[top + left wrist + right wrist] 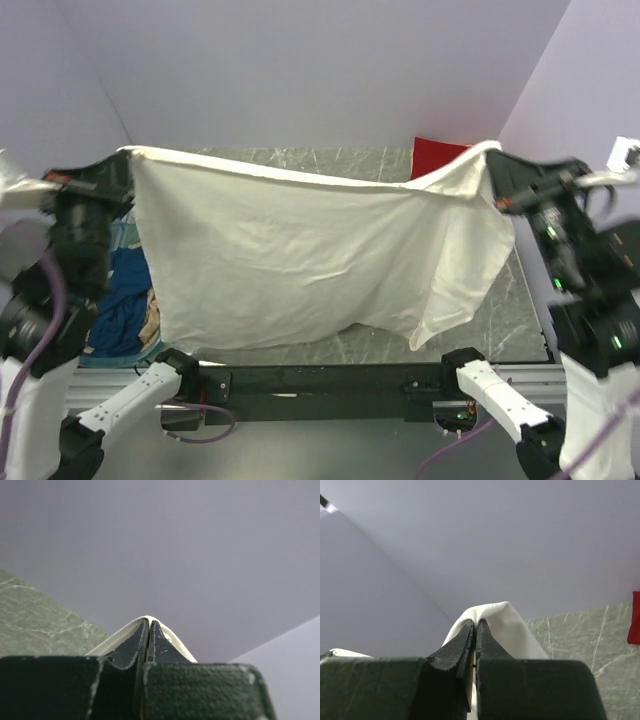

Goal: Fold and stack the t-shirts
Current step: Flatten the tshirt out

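A cream-white t-shirt [300,260] hangs spread wide above the table, held up by its two top corners. My left gripper [128,153] is shut on its left corner; in the left wrist view the cloth edge [120,635] wraps over the closed gripper [150,624]. My right gripper [493,150] is shut on the right corner, and the right wrist view shows the cream-white cloth [512,627] bunched over the closed gripper [476,624]. A red t-shirt [437,158] lies at the back right of the table, also seen as a red t-shirt edge [635,617]. Dark blue cloth [122,290] lies at the left.
The dark blue cloth sits in a pile with tan cloth [150,320] beside the left arm. The green marbled table [510,310] shows under and behind the hanging shirt. Lilac walls [320,70] close in the back and sides. A black rail [320,380] runs along the near edge.
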